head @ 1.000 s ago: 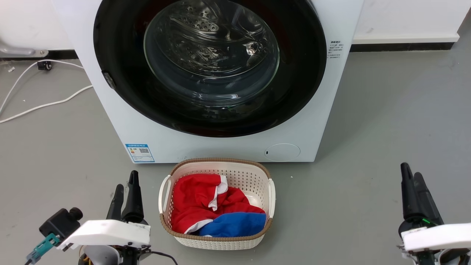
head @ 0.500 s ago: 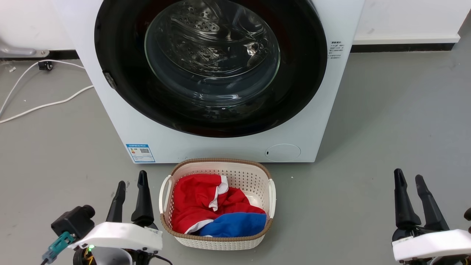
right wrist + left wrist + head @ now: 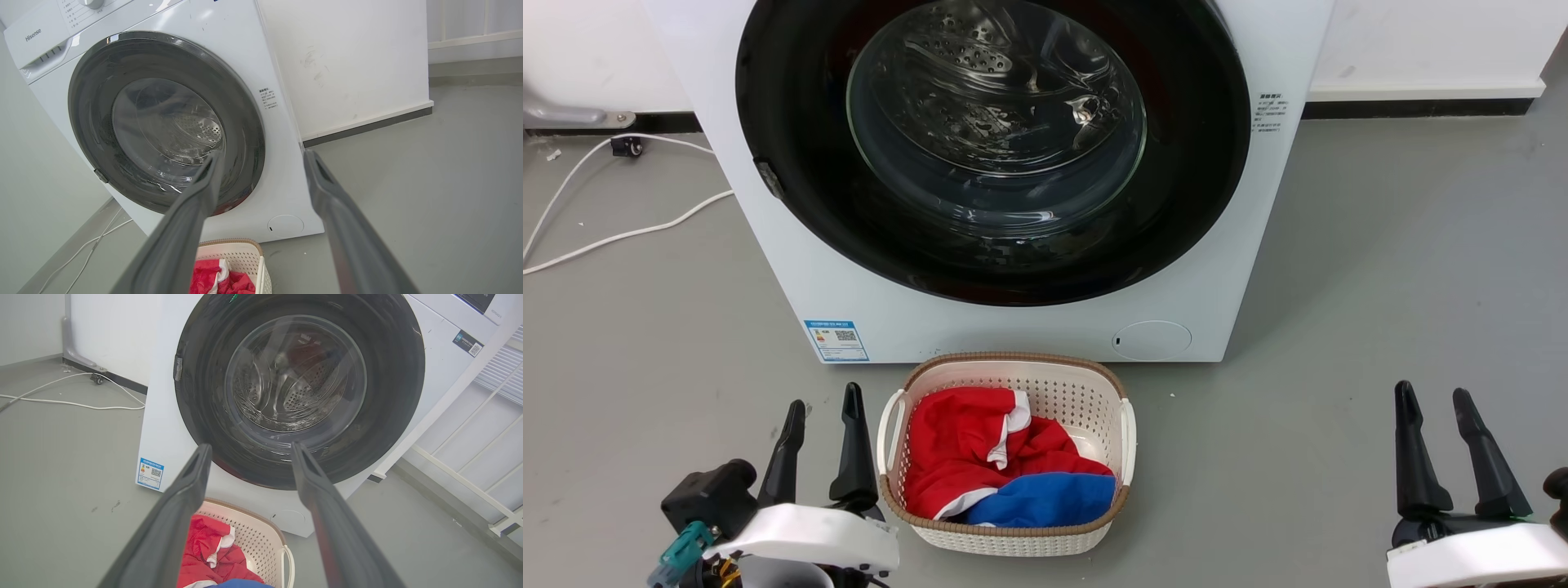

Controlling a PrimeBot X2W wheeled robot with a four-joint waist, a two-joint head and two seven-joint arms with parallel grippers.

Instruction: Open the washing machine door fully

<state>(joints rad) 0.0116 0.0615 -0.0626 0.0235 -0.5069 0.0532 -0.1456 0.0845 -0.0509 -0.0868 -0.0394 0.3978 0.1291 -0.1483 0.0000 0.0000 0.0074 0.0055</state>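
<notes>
The washing machine door (image 3: 996, 147) is sitting shut, well ahead of my jaws, which are hanging spread and empty on the left gripper (image 3: 824, 398) and right gripper (image 3: 1432, 390), either side of the basket (image 3: 1013, 357). I'm judging the approach as the step in hand. The next move is calling for one gripper at the door's rim, pulling outward.

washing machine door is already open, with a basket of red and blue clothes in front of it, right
No: the washing machine door is shut, as the right wrist view shows. The basket of red and blue clothes does sit in front.
</notes>
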